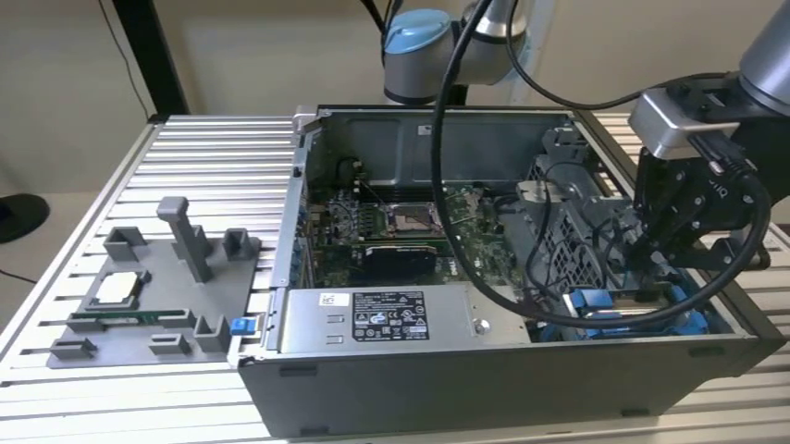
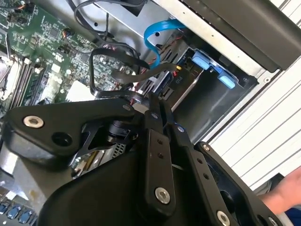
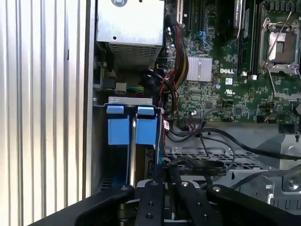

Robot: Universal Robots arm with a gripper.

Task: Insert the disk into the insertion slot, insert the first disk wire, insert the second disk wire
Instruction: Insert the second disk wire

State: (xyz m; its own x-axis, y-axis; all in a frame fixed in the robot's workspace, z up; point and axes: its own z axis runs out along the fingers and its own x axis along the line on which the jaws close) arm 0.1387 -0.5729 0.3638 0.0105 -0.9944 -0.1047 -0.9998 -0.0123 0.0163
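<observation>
Two blue tabs [image 3: 130, 124] stand side by side at the edge of the insertion slot [image 3: 101, 155], in the corner of the computer case [image 1: 494, 388] next to the grey power box [image 1: 383, 319]. These tabs look like part of the blue frame that holds the disk [image 2: 186, 82], so the disk seems to be sitting down in its slot already. Little of its silver body shows; what shows is a dark, flat end with a plug spot. The pincer [image 2: 157, 106] hangs right over that corner, and its two black fingers [image 2: 153, 155] are pressed close together. They seem to pinch a flat black wire [image 2: 117, 59] that loops up and back toward the disk, but the very tip is hard to make out. My guess is that the step in hand is pushing a wire into the disk. To do it well, the plug should line up straight with its spot and go in slowly, with no twist. A light blue wire [image 2: 162, 30] curls close by, so the arm should stay clear of it. The case sits on a ribbed metal bench [image 1: 210, 157].
</observation>
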